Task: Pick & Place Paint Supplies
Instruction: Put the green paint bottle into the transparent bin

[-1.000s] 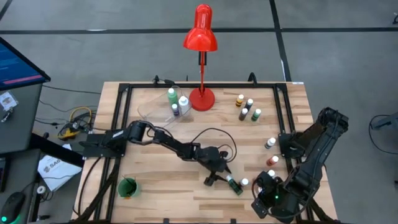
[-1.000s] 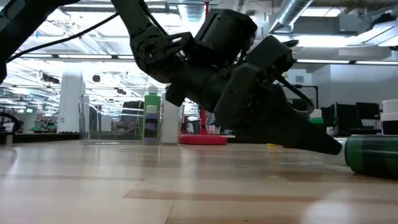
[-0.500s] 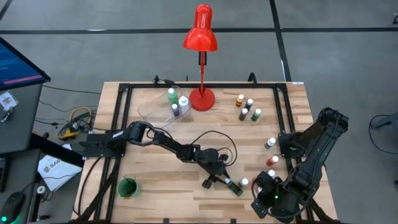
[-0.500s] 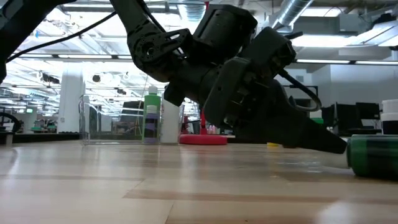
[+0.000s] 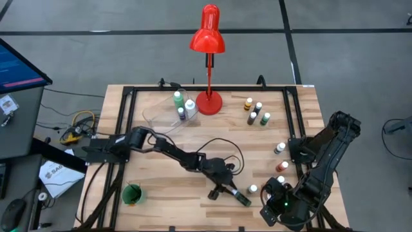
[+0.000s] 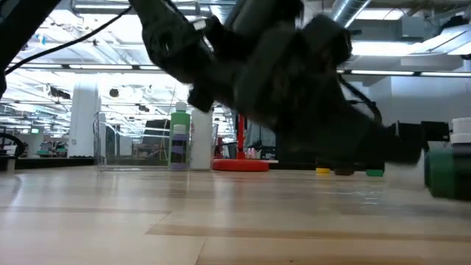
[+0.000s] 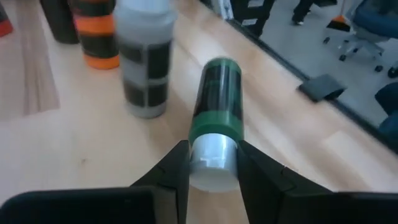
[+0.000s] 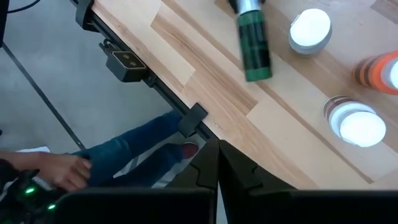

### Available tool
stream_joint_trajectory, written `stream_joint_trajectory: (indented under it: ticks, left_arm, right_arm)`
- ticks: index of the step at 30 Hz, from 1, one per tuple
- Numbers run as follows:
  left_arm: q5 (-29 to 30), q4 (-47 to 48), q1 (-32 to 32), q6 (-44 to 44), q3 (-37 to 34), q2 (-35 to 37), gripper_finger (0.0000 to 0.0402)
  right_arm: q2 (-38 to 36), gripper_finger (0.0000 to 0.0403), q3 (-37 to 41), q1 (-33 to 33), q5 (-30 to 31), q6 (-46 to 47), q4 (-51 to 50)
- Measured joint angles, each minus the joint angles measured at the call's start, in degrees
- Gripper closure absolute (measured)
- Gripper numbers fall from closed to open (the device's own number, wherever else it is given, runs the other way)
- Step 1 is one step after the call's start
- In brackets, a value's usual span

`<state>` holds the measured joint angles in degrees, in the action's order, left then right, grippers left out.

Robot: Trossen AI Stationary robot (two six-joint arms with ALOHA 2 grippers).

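A green paint bottle with a white cap lies on its side near the table's near edge, right of the middle. My left gripper is shut on it. Beside it stand a white-capped bottle and further bottles toward the right. Several more bottles stand at the far right. Bottles also stand in a clear container at the far left. My right gripper hangs shut over the near right corner, holding nothing. My left gripper pinches the bottle's white cap between its two fingers, one on each side. The fingers come slanting down from the table's left and lie in line with the bottle. The bottle points away from the gripper, about level. Whether its body rests on the table, I cannot tell.
A tall red desk lamp stands on its base at the far middle. A green cup sits at the near left. A person's legs show beyond the table's near edge. Bare wood lies in the middle.
My left gripper has moved toward the table's near edge, and the green bottle has gone along with it. In the low view the bottle has shifted toward the right and stands a little higher than before.
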<state>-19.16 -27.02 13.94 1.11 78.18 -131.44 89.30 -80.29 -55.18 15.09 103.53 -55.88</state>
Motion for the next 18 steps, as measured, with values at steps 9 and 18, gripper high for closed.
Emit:
stream_joint_trajectory:
  ticks: [9, 18]
  left_arm:
    - [8.8, 17.6, 2.6, -2.0, 0.0, 15.7, 0.0309]
    - [27.5, 50.6, 2.4, -3.4, 0.0, 38.7, 0.0309]
  right_arm:
    - [0.0, 0.0401, 0.0, 0.0, 0.0, -0.6, 1.1]
    - [0.0, 0.0401, 0.0, 0.0, 3.2, -1.7, 1.3]
